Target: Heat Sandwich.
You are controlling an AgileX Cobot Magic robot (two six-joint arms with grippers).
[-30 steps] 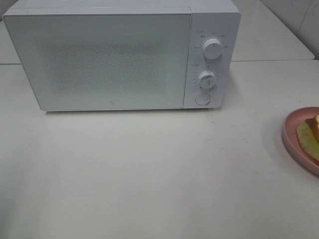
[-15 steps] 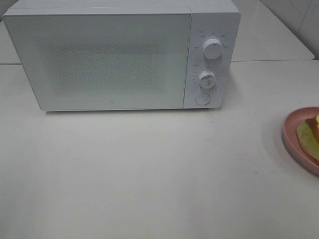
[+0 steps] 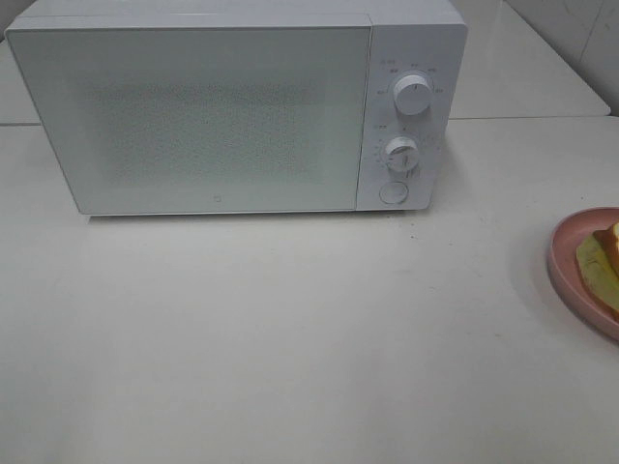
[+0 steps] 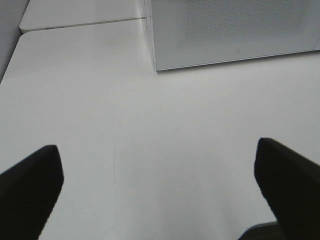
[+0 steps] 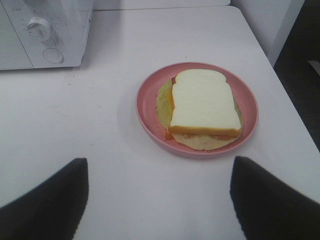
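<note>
Sandwich look: you get a small sandwich [image 5: 204,104] with a white bread slice on top, golden-orange crust, orange layer showing at the near edge, yellow-green filling spreading wider than the bread underneath. Narrower than its plate.
Sandwich place: it sits on the round pink plate [image 5: 148,108], lying flat, roughly centred, filling close to the rim on one side. In the high view you only see a sliver of sandwich [image 3: 605,261] and plate [image 3: 561,259] at the right edge of the frame, cut off.
Plate place: on the white desk [image 3: 290,338], to the right of and nearer than the white box-shaped microwave [image 3: 222,106], well apart from it.
Microwave: door shut, speckled front panel, two round white knobs stacked on the right panel – upper knob [image 3: 413,96], lower knob [image 3: 399,154] – and a round button [image 3: 393,192] under them.
Left fingers: your left gripper [image 4: 160,187] has its dark fingers [image 4: 30,190] spread wide, nothing between them, bare desk below, microwave corner ahead.
Right fingers: your right gripper [image 5: 160,197] has its dark fingers [image 5: 270,200] apart too, released, nothing held. Plate and sandwich lie ahead of the tips, not touching.
Arms in high view: neither one shows.
</note>
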